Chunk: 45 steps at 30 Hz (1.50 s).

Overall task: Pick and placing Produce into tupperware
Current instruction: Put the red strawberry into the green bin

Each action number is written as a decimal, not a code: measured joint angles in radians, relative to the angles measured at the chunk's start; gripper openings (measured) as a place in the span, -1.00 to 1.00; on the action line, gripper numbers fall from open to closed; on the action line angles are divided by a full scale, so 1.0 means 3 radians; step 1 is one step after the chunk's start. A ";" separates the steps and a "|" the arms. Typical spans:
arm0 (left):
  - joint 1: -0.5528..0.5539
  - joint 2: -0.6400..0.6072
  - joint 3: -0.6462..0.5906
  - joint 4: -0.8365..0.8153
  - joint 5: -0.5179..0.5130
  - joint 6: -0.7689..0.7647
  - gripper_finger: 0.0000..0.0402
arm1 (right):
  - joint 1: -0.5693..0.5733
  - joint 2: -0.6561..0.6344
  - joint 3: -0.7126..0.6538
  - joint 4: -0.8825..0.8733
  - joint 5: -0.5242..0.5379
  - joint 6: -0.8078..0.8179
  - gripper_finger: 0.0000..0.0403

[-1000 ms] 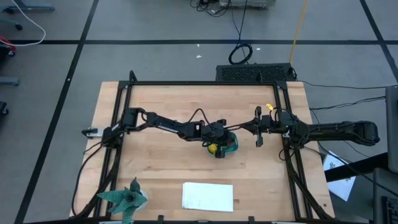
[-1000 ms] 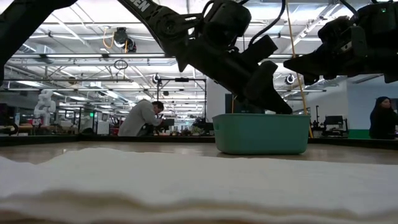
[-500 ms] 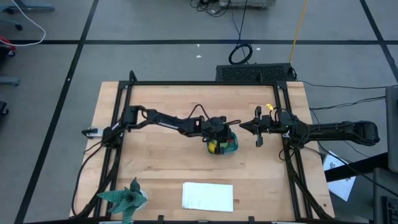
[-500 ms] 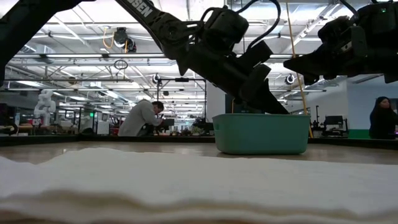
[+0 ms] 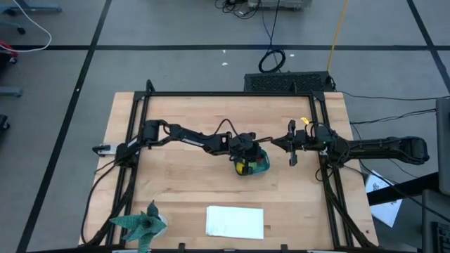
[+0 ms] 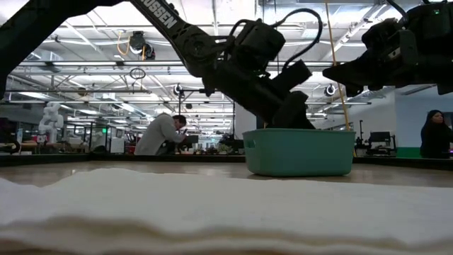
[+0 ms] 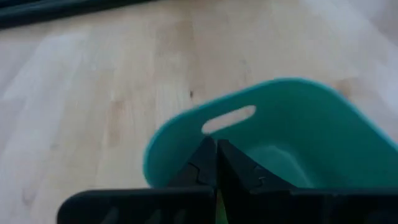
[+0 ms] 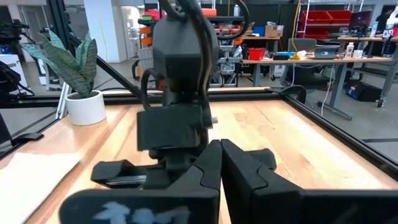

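The teal tupperware stands on its base right of the table's middle; the low view shows its side wall. My left gripper hangs over the tub's left end, pointing down into it, fingers shut. A yellow produce piece shows at that end, below the gripper. The gripper covers the rest of the tub's inside, so the green and dark pieces do not show plainly. My right gripper waits shut above the table, right of the tub. My left gripper points steeply down inside the tub's left end, its shut fingertips just above the wall with the handle slot. Whether it touches the tub or a produce piece, I cannot tell; the tub wall and the gripper hide the tips.
A flat white sheet lies near the near edge, and it fills the low view's foreground. A green spiky figure stands at the near left corner. Black frame rails border the table. People are in the room behind.
My left gripper has drawn back a little toward the table's left and tipped steeper; its fingers now reach less far across the tub. It has stayed shut. The tub has not moved.
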 joint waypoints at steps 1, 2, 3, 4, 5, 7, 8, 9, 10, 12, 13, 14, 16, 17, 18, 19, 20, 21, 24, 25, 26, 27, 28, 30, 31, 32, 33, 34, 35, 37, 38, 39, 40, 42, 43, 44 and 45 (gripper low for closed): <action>-0.0001 0.0018 0.0001 0.0027 0.0001 0.0007 -1.00 | -0.0001 -0.0001 0.0000 -0.0007 0.0000 0.0000 -1.00; -0.0003 0.0024 0.0002 0.0050 0.0001 0.0008 -1.00 | 0.0000 0.0000 -0.0001 -0.0015 0.0000 0.0000 -1.00; -0.0004 0.0029 0.0002 0.0038 0.0001 0.0008 -1.00 | 0.0000 0.0001 0.0001 -0.0015 0.0000 0.0000 -1.00; -0.0005 0.0034 0.0002 0.0025 0.0002 0.0011 -1.00 | -0.0001 0.0000 0.0000 -0.0013 0.0000 0.0000 -1.00; -0.0006 0.0036 0.0002 0.0023 0.0002 0.0027 -1.00 | 0.0000 0.0002 -0.0001 -0.0015 0.0000 0.0000 -1.00; -0.0006 0.0036 0.0002 0.0019 0.0002 0.0045 -1.00 | 0.0000 0.0004 0.0000 -0.0015 0.0001 0.0000 -1.00; -0.0004 0.0036 0.0002 0.0019 0.0001 0.0045 -1.00 | 0.0000 0.0003 -0.0001 -0.0015 0.0001 0.0000 -1.00; -0.0004 0.0036 0.0002 0.0016 0.0001 0.0046 -1.00 | 0.0000 0.0004 0.0000 -0.0015 0.0001 0.0000 -1.00; -0.0004 0.0036 0.0002 0.0007 0.0001 0.0058 -1.00 | 0.0000 0.0004 0.0001 -0.0015 0.0001 0.0000 -1.00; -0.0004 0.0036 0.0002 -0.0002 0.0006 0.0070 -1.00 | 0.0000 0.0004 0.0000 -0.0015 0.0001 0.0000 -1.00; -0.0004 0.0036 0.0002 -0.0008 0.0022 0.0070 -1.00 | 0.0000 0.0004 -0.0001 -0.0015 0.0001 0.0000 -1.00; -0.0004 0.0036 0.0002 -0.0010 0.0028 0.0070 -1.00 | -0.0001 0.0004 -0.0001 -0.0015 0.0002 0.0000 -1.00; -0.0004 0.0036 0.0002 -0.0016 0.0028 0.0070 -0.99 | 0.0000 0.0004 0.0000 -0.0015 0.0001 0.0000 -1.00; -0.0004 0.0036 0.0002 -0.0017 0.0029 0.0075 -0.99 | -0.0001 0.0004 -0.0001 -0.0015 0.0001 0.0000 -1.00; -0.0004 0.0036 0.0002 -0.0017 0.0031 0.0090 -0.99 | 0.0000 0.0004 0.0000 -0.0015 0.0003 0.0000 -1.00; -0.0004 0.0036 0.0002 -0.0017 0.0046 0.0104 -0.99 | 0.0000 0.0004 0.0000 -0.0015 0.0003 0.0000 -1.00; -0.0004 0.0036 0.0002 -0.0017 0.0067 0.0118 -0.99 | 0.0000 0.0004 -0.0001 -0.0015 0.0003 0.0000 -1.00; -0.0002 0.0036 0.0002 -0.0017 0.0091 0.0118 -0.99 | 0.0000 0.0004 0.0000 -0.0015 0.0003 0.0000 -1.00; 0.0015 0.0036 0.0002 -0.0022 0.0182 0.0118 -0.99 | -0.0001 0.0004 -0.0001 -0.0015 0.0003 0.0000 -1.00; 0.0021 0.0036 0.0002 -0.0029 0.0196 0.0112 -0.98 | -0.0001 0.0004 0.0000 -0.0015 0.0003 0.0000 -1.00; 0.0027 0.0036 0.0002 -0.0038 0.0199 0.0094 -0.97 | 0.0000 0.0004 0.0000 -0.0015 0.0003 0.0000 -1.00; 0.0034 0.0036 0.0002 -0.0045 0.0201 0.0092 -0.95 | -0.0001 0.0004 -0.0001 -0.0015 0.0004 0.0000 -1.00; 0.0040 0.0036 0.0002 -0.0046 0.0202 0.0091 -0.92 | 0.0000 0.0004 0.0000 -0.0015 0.0004 0.0000 -1.00; 0.0054 0.0036 0.0002 -0.0046 0.0203 0.0077 -0.86 | 0.0000 0.0004 -0.0001 -0.0015 0.0003 0.0000 -1.00; 0.0058 0.0036 0.0002 -0.0046 0.0210 0.0070 -0.82 | -0.0001 0.0004 0.0000 -0.0015 0.0004 0.0000 -1.00; 0.0058 0.0036 0.0002 -0.0046 0.0229 0.0069 -0.78 | 0.0000 0.0004 0.0000 -0.0015 0.0004 0.0000 -1.00; 0.0060 0.0036 0.0002 -0.0046 0.0233 0.0069 -0.74 | 0.0000 0.0004 0.0000 -0.0015 0.0004 0.0000 -1.00; 0.0062 0.0036 0.0002 -0.0046 0.0233 0.0069 -0.69 | 0.0000 0.0004 0.0000 -0.0015 0.0004 0.0000 -1.00; 0.0062 0.0036 0.0002 -0.0046 0.0233 0.0069 -0.66 | 0.0000 0.0004 0.0000 -0.0015 0.0004 0.0000 -1.00; 0.0062 0.0036 0.0002 -0.0062 0.0234 0.0070 -0.59 | 0.0000 0.0004 -0.0001 -0.0015 0.0004 0.0000 -1.00; 0.0062 0.0036 0.0002 -0.0074 0.0234 0.0070 -0.56 | -0.0001 0.0004 0.0000 -0.0015 0.0004 0.0000 -1.00; 0.0062 0.0036 0.0002 -0.0085 0.0234 0.0070 -0.54 | 0.0000 0.0004 0.0000 -0.0015 0.0004 0.0000 -1.00; 0.0062 0.0036 0.0001 -0.0095 0.0235 0.0074 -0.52 | -0.0001 0.0004 0.0000 -0.0015 0.0004 0.0000 -1.00; 0.0061 0.0036 0.0001 -0.0099 0.0237 0.0092 -0.49 | 0.0000 0.0004 -0.0001 -0.0015 0.0004 0.0000 -1.00; 0.0062 0.0036 0.0001 -0.0099 0.0237 0.0097 -0.49 | 0.0000 0.0004 -0.0001 -0.0015 0.0004 0.0000 -1.00; 0.0062 0.0036 0.0001 -0.0098 0.0237 0.0109 -0.49 | 0.0000 0.0004 0.0000 -0.0015 0.0004 0.0000 -1.00; 0.0062 0.0036 0.0001 -0.0096 0.0238 0.0118 -0.49 | 0.0000 0.0004 0.0000 -0.0015 0.0004 0.0000 -1.00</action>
